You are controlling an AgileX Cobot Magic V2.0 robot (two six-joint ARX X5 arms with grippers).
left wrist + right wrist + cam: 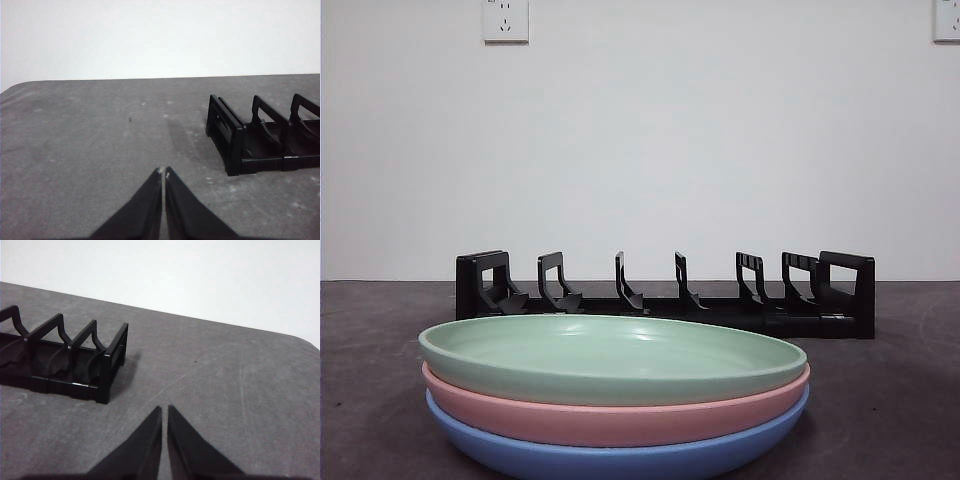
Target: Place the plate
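Three plates are stacked at the front of the table: a green plate point(610, 355) on top, a pink plate point(620, 418) under it, a blue plate point(620, 455) at the bottom. Behind them a black plate rack point(665, 295) with several upright dividers stands empty. The rack's left end shows in the left wrist view point(265, 135), its right end in the right wrist view point(65, 360). My left gripper point(163, 172) is shut and empty, above bare table beside the rack's left end. My right gripper point(164, 409) is shut and empty, beside the rack's right end. Neither arm shows in the front view.
The grey table point(890, 400) ends at a white wall point(650, 140) with two sockets, one at the upper left point(506, 20). The table's rounded corners show in both wrist views.
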